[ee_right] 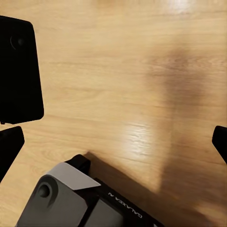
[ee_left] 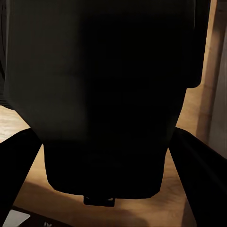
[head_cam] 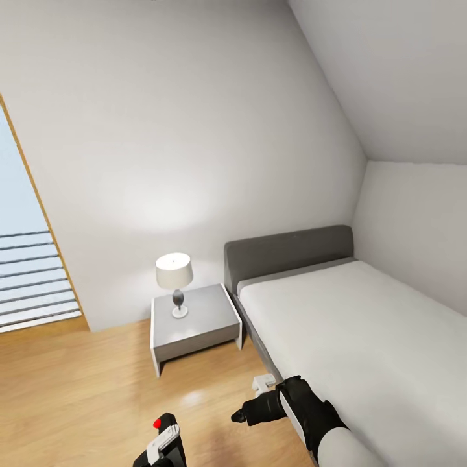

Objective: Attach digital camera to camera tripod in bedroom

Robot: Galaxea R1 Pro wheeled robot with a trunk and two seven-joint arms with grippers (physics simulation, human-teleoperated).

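Two grippers are seen over the wood floor (head_cam: 84,389): the digital camera (head_cam: 166,433) is clamped in the left gripper (head_cam: 162,447); the right gripper (head_cam: 250,410) is spread, holding nothing.

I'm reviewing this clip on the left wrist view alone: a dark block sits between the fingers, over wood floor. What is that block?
Observer: The head view shows it is the digital camera, with a red spot on top, gripped in the left hand.
Operator: What is the robot facing?
Observer: A white-walled corner with a grey bed and, beside it, a nightstand carrying a lamp.
Operator: And the other hand?
Observer: The right hand hangs open over the floor next to the bed, holding nothing.
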